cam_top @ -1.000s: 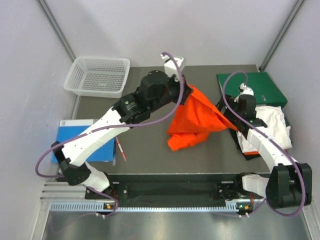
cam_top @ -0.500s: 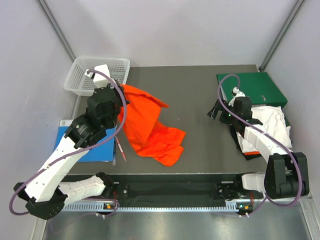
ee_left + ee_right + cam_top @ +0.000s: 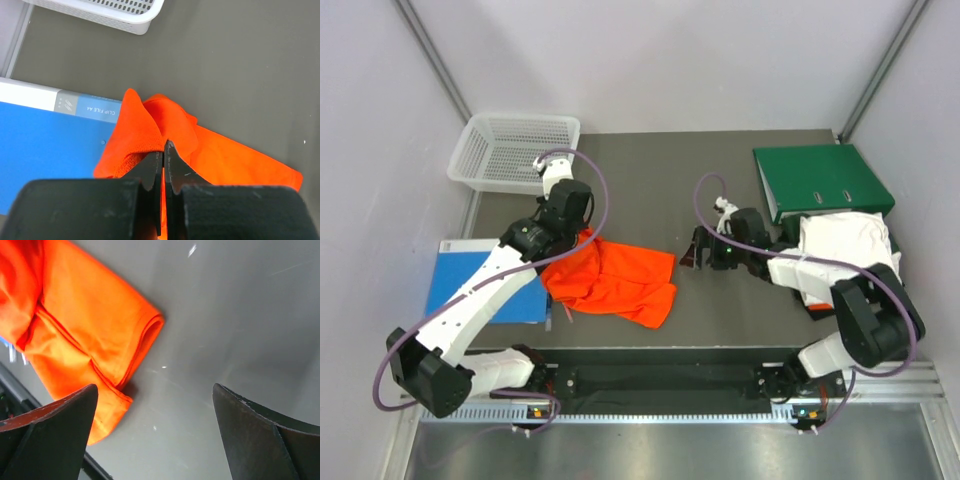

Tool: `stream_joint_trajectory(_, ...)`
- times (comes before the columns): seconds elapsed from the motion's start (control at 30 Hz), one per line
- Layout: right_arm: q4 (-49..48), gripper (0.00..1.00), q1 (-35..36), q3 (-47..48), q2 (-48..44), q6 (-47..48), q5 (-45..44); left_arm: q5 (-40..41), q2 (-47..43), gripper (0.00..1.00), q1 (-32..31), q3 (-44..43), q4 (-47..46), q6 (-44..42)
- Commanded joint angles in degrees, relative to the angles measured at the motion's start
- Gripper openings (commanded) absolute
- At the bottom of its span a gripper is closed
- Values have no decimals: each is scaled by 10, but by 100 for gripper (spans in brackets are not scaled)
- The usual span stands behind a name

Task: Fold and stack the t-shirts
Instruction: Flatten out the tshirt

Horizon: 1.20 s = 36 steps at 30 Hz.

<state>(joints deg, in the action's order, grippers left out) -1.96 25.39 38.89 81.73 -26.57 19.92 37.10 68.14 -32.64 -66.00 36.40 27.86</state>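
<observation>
A crumpled orange t-shirt lies on the dark table, left of centre. My left gripper is shut on the shirt's upper left corner, well above the table. In the left wrist view the jaws pinch a fold of the orange cloth. My right gripper is open and empty, just right of the shirt's right edge. In the right wrist view its fingers stand wide apart over bare table, with the shirt's hem to the left. A folded white t-shirt lies at the right.
A white mesh basket stands at the back left. A blue clip file lies at the left, with a red pen by it. A green binder lies at the back right, beside the white shirt.
My left arm has swung the orange shirt down from near the basket and laid it on the table. My right gripper has moved left, close to the shirt's right edge.
</observation>
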Motion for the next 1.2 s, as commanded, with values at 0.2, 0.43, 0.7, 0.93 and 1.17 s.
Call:
stream_joint_trajectory(0.2, -120, 77, 90, 41, 156, -83, 41, -5, -6, 0, 13, -12, -23, 4)
stream_joint_trajectory(0.43, -110, 2, 118, 108, 247, -96, 50, -16, -2, 0, 18, -9, -25, -4)
stream_joint_trajectory(0.7, -4, 0, 69, 51, 16, -39, -113, 8, -29, 0, 25, -26, -12, -21)
stream_joint_trajectory(0.93, 149, 0, -46, 105, -85, 74, -139, -14, -23, 0, 48, -1, -4, -7)
stream_joint_trajectory(1.17, 169, 0, -79, 152, 31, 115, -90, -23, 34, 67, 57, 59, 33, 54)
